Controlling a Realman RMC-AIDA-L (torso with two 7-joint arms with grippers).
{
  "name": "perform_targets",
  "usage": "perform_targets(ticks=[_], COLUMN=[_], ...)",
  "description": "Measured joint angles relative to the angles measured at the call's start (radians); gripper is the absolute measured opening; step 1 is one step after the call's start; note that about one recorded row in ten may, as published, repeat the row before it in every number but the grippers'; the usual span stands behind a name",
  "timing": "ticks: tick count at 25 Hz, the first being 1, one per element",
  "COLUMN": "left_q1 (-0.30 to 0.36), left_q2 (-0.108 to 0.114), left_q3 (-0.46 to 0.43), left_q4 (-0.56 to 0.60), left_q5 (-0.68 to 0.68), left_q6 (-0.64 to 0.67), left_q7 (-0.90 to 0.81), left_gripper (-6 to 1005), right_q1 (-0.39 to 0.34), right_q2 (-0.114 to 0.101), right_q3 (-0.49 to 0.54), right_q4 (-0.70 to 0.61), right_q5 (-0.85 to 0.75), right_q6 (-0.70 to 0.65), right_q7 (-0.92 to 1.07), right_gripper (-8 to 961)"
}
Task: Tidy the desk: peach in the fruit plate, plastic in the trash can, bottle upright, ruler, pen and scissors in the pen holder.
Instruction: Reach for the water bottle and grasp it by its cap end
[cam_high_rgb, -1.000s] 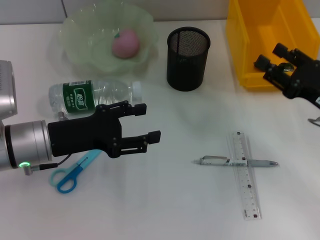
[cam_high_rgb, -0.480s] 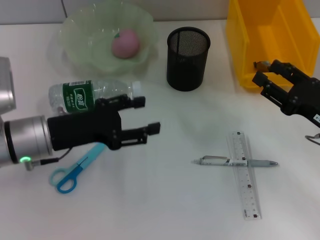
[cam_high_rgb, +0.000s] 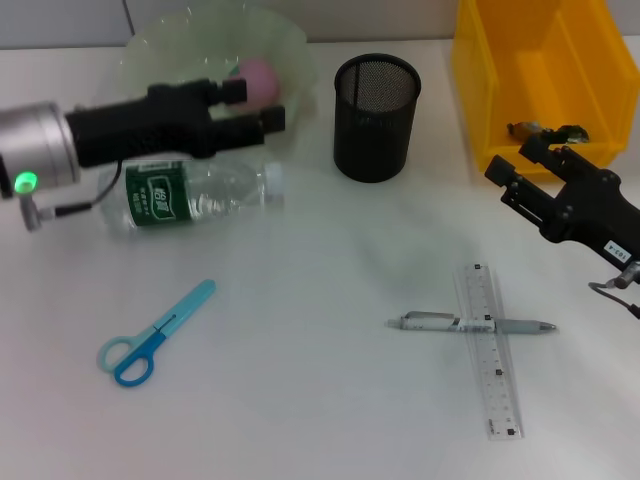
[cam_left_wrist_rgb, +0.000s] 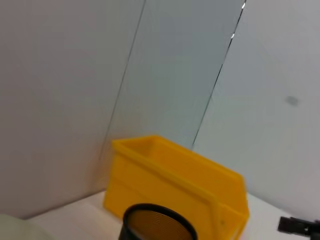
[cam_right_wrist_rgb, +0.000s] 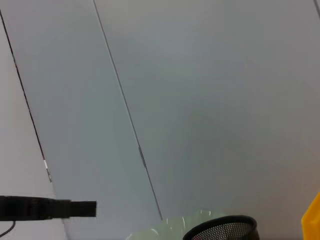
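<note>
White desk against a pale panelled wall

The desk top (cam_high_rgb: 320, 420) is plain white, evenly lit, with only soft shadows. Behind it rises a light grey wall (cam_left_wrist_rgb: 175, 75) of flat panels split by thin dark seams (cam_right_wrist_rgb: 125, 120); one panel carries a small faint smudge (cam_left_wrist_rgb: 292, 101).

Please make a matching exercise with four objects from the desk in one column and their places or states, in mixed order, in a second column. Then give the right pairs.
Objects:
1. peach
2. bottle
3. pen
4. scissors

Places or states:
A. crossed by the ruler
B. lying on its side
C. in the green fruit plate
D. alone on the desk, blue handles near the front edge

Pairs: 1-C, 2-B, 3-A, 4-D
</note>
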Motion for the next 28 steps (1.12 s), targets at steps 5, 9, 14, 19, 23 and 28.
perform_targets(ticks=[5, 9, 14, 19, 23, 28], left_q1=[-0.104, -0.16, -0.212, -0.217, -0.214, -0.21], left_q2=[-0.02, -0.039, -0.043, -0.044, -0.044, -0.044], left_q3=[0.004, 0.027, 0.118, 0.178, 0.228, 0.266], left_q4=[0.124, 0.166, 0.17, 0.163, 0.149, 0.12], left_q5=[0.296, 0.453, 0.554, 0.611, 0.668, 0.695], left_q6=[0.001, 0.002, -0.034, -0.098, -0.159, -0.219], left_q7=[-0.178, -0.244, -0.302, -0.325, -0.35, -0.363], left_gripper=[784, 784, 784, 784, 784, 784], right_q1=[0.002, 0.002, 0.002, 0.003, 0.006, 0.022], right_q2=[0.001, 0.001, 0.001, 0.002, 0.002, 0.002], right_q3=[0.0, 0.001, 0.0, -0.001, -0.002, -0.005], right_q4=[0.021, 0.033, 0.048, 0.06, 0.064, 0.073], right_q5=[0.0, 0.0, 0.0, 0.0, 0.0, 0.0], right_q6=[0.001, 0.002, 0.002, 0.002, 0.002, 0.008], right_q7=[0.0, -0.004, -0.013, -0.013, -0.013, -0.013], right_gripper=[653, 652, 652, 652, 652, 652])
